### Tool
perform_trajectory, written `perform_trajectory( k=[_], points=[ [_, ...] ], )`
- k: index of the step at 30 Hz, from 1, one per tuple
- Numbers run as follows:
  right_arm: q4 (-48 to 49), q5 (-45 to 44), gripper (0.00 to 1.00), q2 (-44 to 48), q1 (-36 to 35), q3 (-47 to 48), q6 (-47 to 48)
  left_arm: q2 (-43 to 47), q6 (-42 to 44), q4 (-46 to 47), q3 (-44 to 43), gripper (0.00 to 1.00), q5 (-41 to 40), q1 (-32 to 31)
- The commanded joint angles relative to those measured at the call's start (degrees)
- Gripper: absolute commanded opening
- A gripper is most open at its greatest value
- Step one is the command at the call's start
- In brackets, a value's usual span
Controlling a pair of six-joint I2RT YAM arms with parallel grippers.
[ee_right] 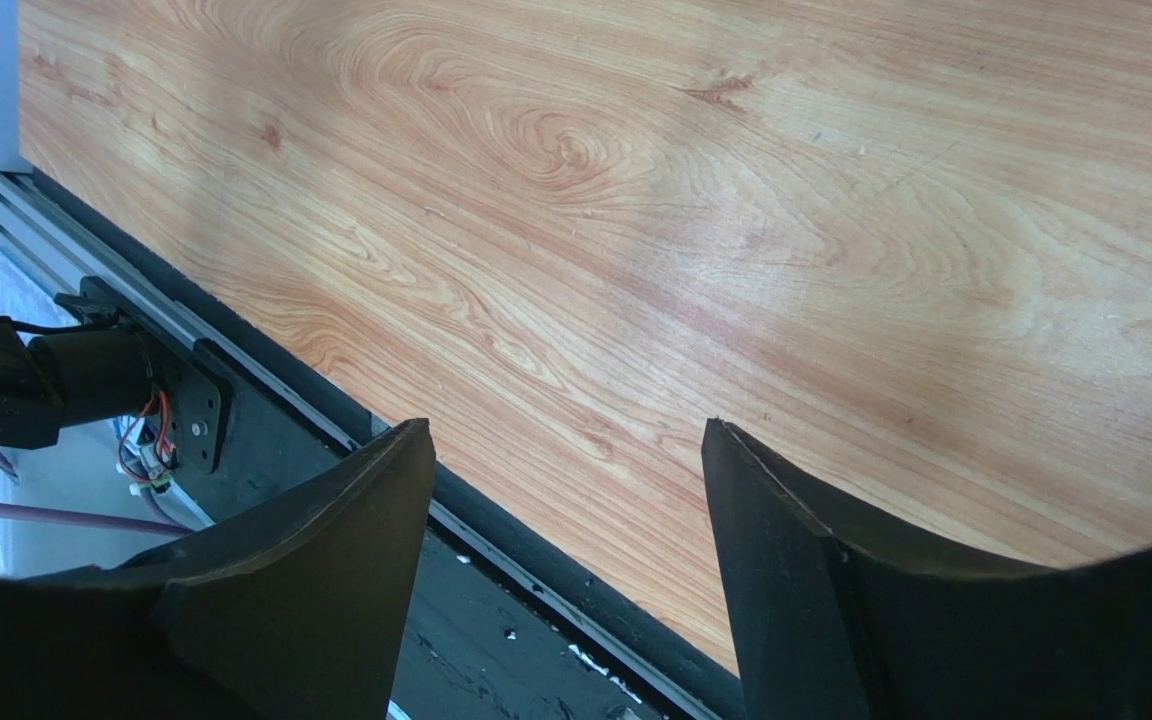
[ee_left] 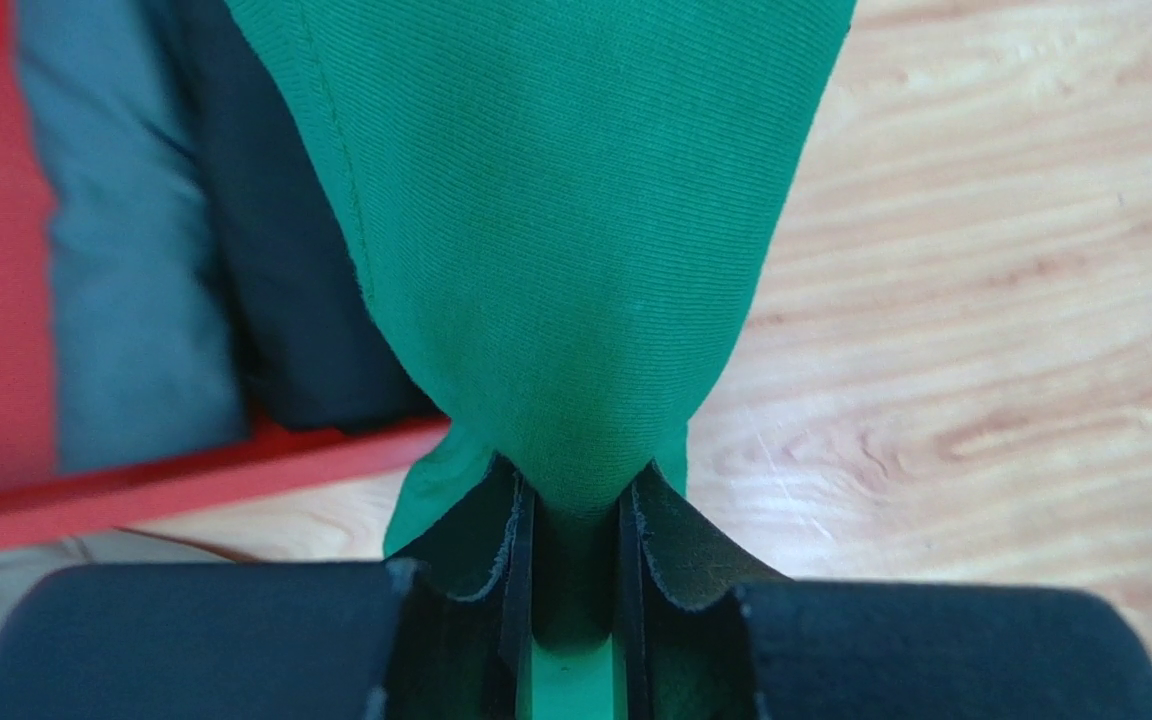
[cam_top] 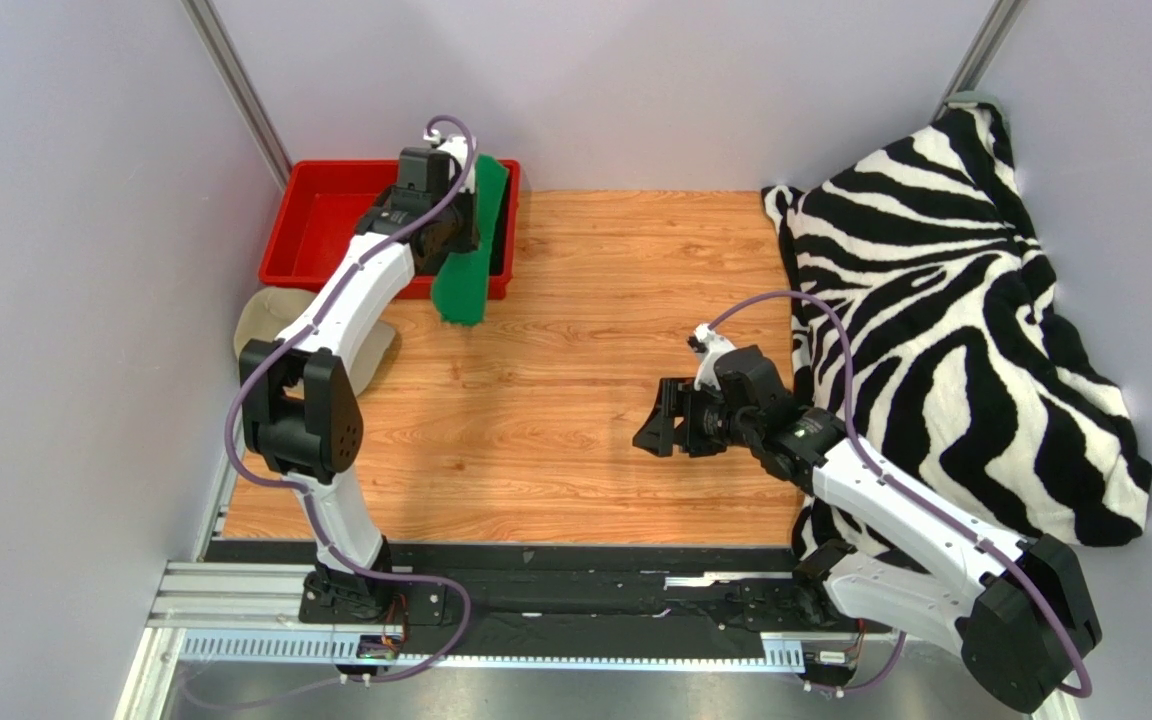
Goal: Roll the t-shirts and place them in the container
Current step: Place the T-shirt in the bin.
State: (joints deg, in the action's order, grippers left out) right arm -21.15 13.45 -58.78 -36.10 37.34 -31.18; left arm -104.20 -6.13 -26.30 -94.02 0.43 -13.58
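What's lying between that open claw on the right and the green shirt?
Only bare wooden table: the top view shows nothing resting between the right gripper and the green shirt.

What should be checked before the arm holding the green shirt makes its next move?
1. Grip: left tool pinches the green shirt: ok.
2. Shirt free of the red bin: cannot tell; part shows over its rim.
3. Room: bare wooden table in the middle for laying it down: ok.
4. Helper: right tool open, empty, above the table: ok.
5. Clutter: striped blanket lies at the right side: ok.
6. Shirt flat for rolling: not needed, already rolled.
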Motion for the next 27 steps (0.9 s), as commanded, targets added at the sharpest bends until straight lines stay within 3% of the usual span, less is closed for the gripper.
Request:
perform_trajectory(
  k=[1, 6, 11, 16, 27],
  points=[
    [-1.0, -0.8, 0.7, -0.5, 0.1, 2.4, 2.1, -0.1, 4.1, 7.9, -6.4, 0.0, 3.5, 3.8],
    [0.1, -0.2, 0.7, -2.6, 0.1, 2.8, 2.3, -5.0, 5.4, 12.0, -10.8, 0.0, 9.3, 8.7],
    [2.5, 0.7, 0.7, -5.5, 0.1, 3.1, 2.2, -7.1, 10.7, 22.2, -7.5, 0.0, 5.5, 10.2],
    [4.4, 0.2, 0.69, -8.1, 0.1, 3.3, 2.3, -8.8, 9.6, 32.4, -4.2, 0.0, 3.4, 14.8],
    [7.7, 1.0, 0.69, -16.5, 0.1, 6.2, 2.3, -19.9, 11.2, 26.8, -17.8, 0.0, 7.2, 22.5]
  ],
)
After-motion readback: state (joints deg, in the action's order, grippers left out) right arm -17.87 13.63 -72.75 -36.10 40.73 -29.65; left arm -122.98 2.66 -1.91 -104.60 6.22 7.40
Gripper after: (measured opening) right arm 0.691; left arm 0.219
